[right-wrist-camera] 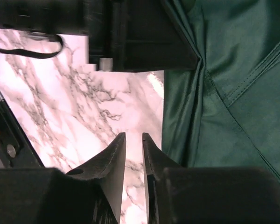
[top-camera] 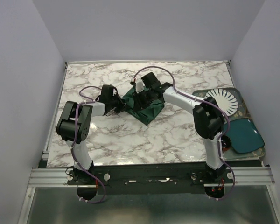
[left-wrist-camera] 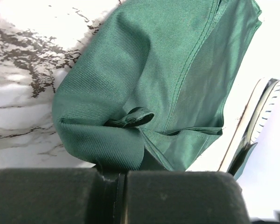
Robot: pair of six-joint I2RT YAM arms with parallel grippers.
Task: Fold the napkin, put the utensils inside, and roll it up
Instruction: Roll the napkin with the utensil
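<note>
Top external view: locate napkin [top-camera: 149,113] bunched in a heap on the desk [top-camera: 130,140], slightly beyond centre. Left wrist view: note left hand [left-wrist-camera: 115,182] fully closed, pinching a fold of the green cloth. Right wrist view: note right hand [right-wrist-camera: 134,149] parted by a narrow gap, gripping nothing, poised over bare marble just beside the cloth's edge.

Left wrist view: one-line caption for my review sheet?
Left end effector shut on a bunched edge of the dark green napkin, crumpled on the marble table.
</note>
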